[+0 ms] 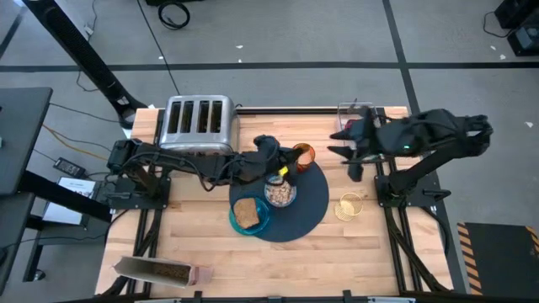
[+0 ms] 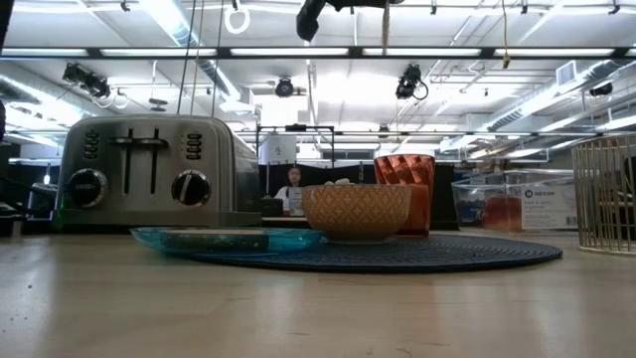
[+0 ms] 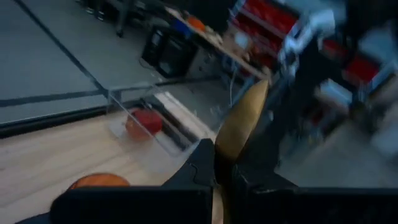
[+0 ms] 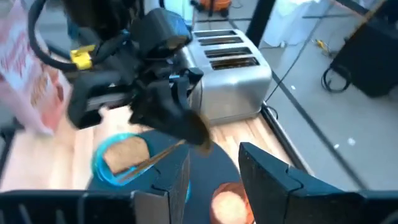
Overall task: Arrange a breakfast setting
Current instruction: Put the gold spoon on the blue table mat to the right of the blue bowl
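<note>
1. High view: the left gripper (image 1: 278,164) was seen above the round dark-blue mat (image 1: 310,206), beside the orange cup (image 1: 303,153); toast (image 1: 246,214) lay on the teal plate (image 1: 260,220), near the cereal bowl (image 1: 280,194). The right gripper (image 1: 345,143) hovered apart.
2. Low view: a ribbed bowl (image 2: 356,210), a chrome toaster (image 2: 147,169) and a labelled clear box (image 2: 517,202) were seen; its print was unreadable.
3. Left wrist view: the gold spoon (image 3: 239,124) was clamped between the fingers (image 3: 199,168); red fruit (image 3: 143,122) sat in the clear box.
4. Right wrist view: its fingers (image 4: 264,171) were partly open.
</note>
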Available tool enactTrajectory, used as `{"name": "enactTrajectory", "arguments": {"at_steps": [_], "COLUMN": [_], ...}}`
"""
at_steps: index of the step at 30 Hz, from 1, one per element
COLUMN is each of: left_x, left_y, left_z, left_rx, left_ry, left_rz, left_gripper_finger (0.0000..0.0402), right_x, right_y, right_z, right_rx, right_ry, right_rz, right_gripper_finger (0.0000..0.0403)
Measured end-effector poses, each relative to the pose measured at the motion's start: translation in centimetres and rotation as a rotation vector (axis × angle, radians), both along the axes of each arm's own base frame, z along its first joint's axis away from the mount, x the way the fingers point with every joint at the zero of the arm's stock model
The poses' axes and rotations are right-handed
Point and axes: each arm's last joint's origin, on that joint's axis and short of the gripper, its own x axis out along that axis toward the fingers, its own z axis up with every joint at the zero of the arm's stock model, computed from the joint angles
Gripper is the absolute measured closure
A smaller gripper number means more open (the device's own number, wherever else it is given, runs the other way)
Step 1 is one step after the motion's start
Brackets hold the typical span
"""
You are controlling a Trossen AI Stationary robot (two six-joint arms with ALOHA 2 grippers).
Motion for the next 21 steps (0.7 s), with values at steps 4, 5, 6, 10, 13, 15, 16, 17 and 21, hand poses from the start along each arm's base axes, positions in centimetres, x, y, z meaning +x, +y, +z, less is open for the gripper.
{"name": "enactTrajectory", "arguments": {"at_steps": [4,5,6,10,13,15,16,17,21], "left_x": [-0.1,-0.1,0.0,0.2,0.2,0.1,0.0,0.0,-0.1], "left_y": [0.9,1.0,1.1,1.3,1.1,0.9,0.8,0.7,0.0], "left_z": [0.4,0.3,0.2,-0.2,-0.4,-0.3,-0.3,-0.3,-0.2], "left_rx": [-0.090,-0.103,-0.109,-0.132,-0.132,-0.123,-0.116,-0.104,-0.072], "left_ry": [-0.106,-0.122,-0.137,-0.187,-0.193,-0.199,-0.196,-0.188,-0.167], "left_rz": [0.135,0.170,0.208,0.322,0.365,0.394,0.402,0.407,0.391], "left_gripper_finger": [0.0385,0.0385,0.0385,0.0385,0.0385,0.0385,0.0385,0.0385,0.0385], "right_x": [-0.8,-0.5,-0.2,2.5,4.7,6.0,6.7,7.3,9.2], "right_y": [0.3,0.5,0.8,2.2,3.2,3.5,3.5,3.4,2.9], "right_z": [-1.7,-2.4,-3.1,-6.6,-8.6,-9.6,-10.1,-10.5,-11.8], "right_rx": [0.121,0.144,0.161,0.150,0.102,0.073,0.052,0.031,-0.013], "right_ry": [-0.077,-0.086,-0.089,-0.120,-0.169,-0.184,-0.179,-0.173,-0.146], "right_rz": [-0.083,-0.090,-0.094,-0.135,-0.187,-0.220,-0.237,-0.252,-0.302], "right_gripper_finger": [0.0258,0.0259,0.0261,0.0272,0.0279,0.0280,0.0280,0.0280,0.0281]}}
